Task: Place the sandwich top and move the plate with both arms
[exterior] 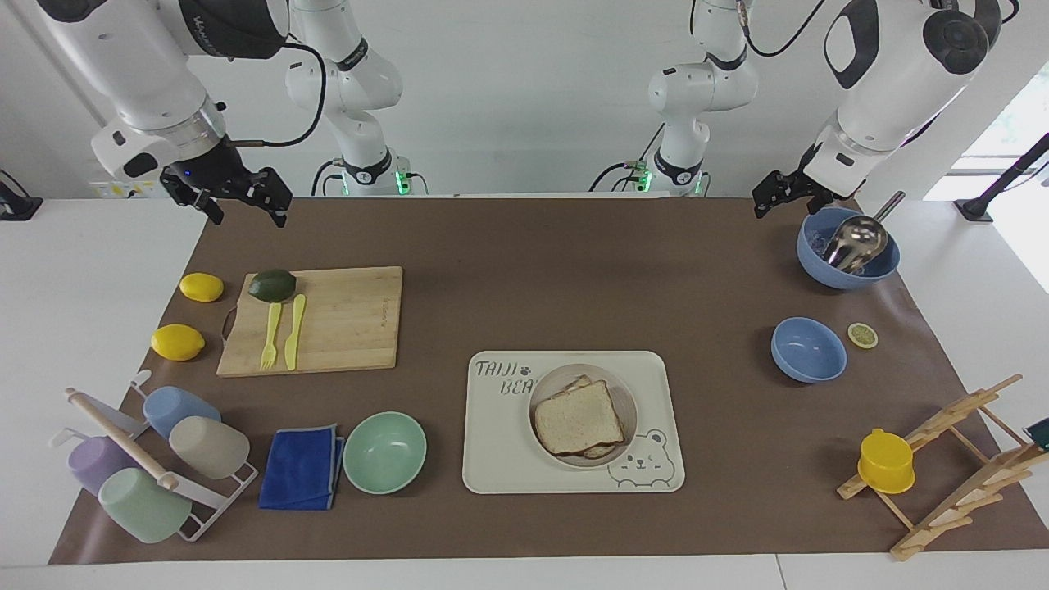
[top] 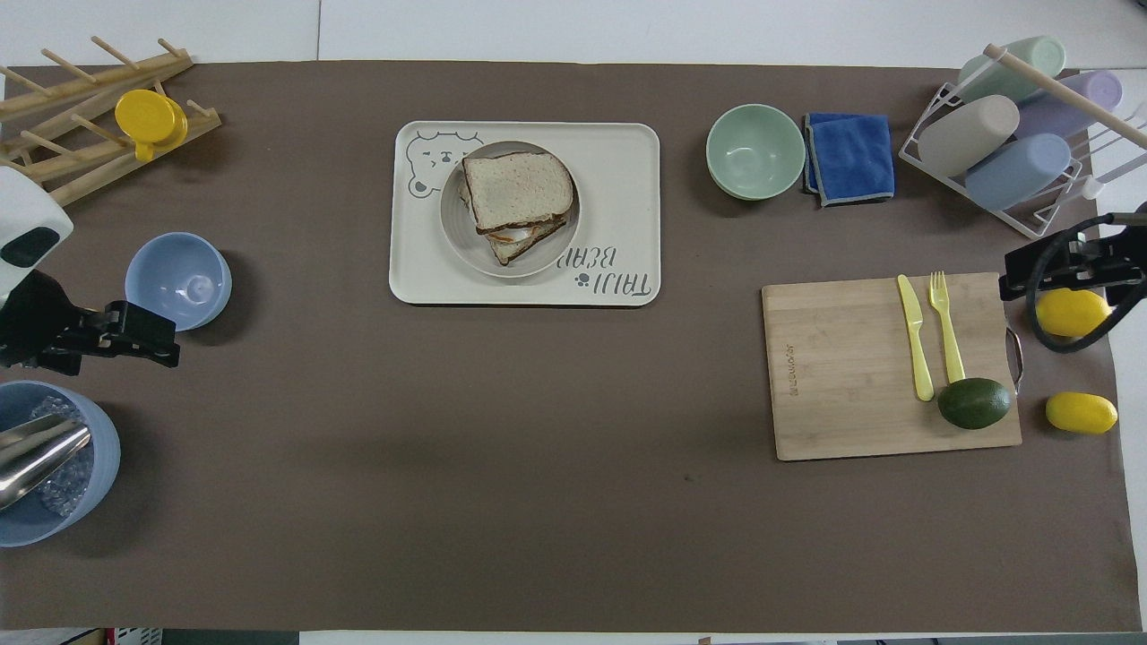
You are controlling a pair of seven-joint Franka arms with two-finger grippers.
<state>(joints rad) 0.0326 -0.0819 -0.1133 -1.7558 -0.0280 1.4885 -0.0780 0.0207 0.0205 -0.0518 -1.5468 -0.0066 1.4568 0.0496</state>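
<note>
Beige-grey and low-rimmed, the plate [exterior: 583, 415] sits on the cream bear-printed tray [exterior: 500, 442] near the table's edge farthest from the robots, with the sandwich top [exterior: 578, 424] already lying on the stacked filling so the sandwich reads as closed. That leaves, by the look of it, the two-armed move of the plate not yet begun. Both arms hang raised at the robots' own edge of the brown mat [exterior: 574, 279]: the left gripper [exterior: 774, 194] is over the corner by the blue bowl holding a metal scoop [exterior: 848, 246], the right gripper [exterior: 238, 192] over the corner near the two lemons [exterior: 190, 315] and the wooden cutting board [exterior: 315, 319]. Each claw stands wide apart and empty, well clear of the plate. The tray's raised lip surrounds the plate, so fingers would likely need to come down on the rim from either side. Nearby stand a mint-green bowl [exterior: 384, 451] and folded blue cloth [exterior: 301, 467] toward the right arm's end, and a smaller blue bowl [exterior: 808, 350] toward the left arm's; none blocks the middle of the mat.
</note>
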